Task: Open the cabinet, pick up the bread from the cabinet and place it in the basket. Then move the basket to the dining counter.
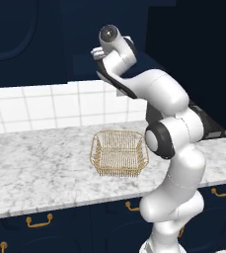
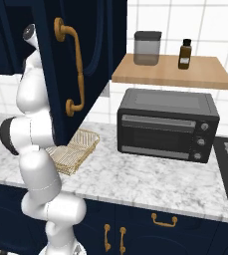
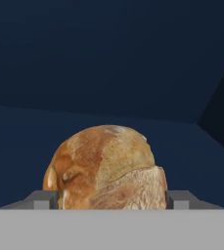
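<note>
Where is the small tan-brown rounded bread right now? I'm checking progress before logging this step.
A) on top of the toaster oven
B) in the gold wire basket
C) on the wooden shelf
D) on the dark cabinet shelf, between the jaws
D: the hand view shows the tan-brown rounded bread on the dark navy cabinet shelf between the jaws; the gold wire basket holds nothing.

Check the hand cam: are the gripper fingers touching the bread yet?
Cannot tell. In the hand view the fingertips flank the bread tight on both sides, but no clear gap or contact line shows.
</note>
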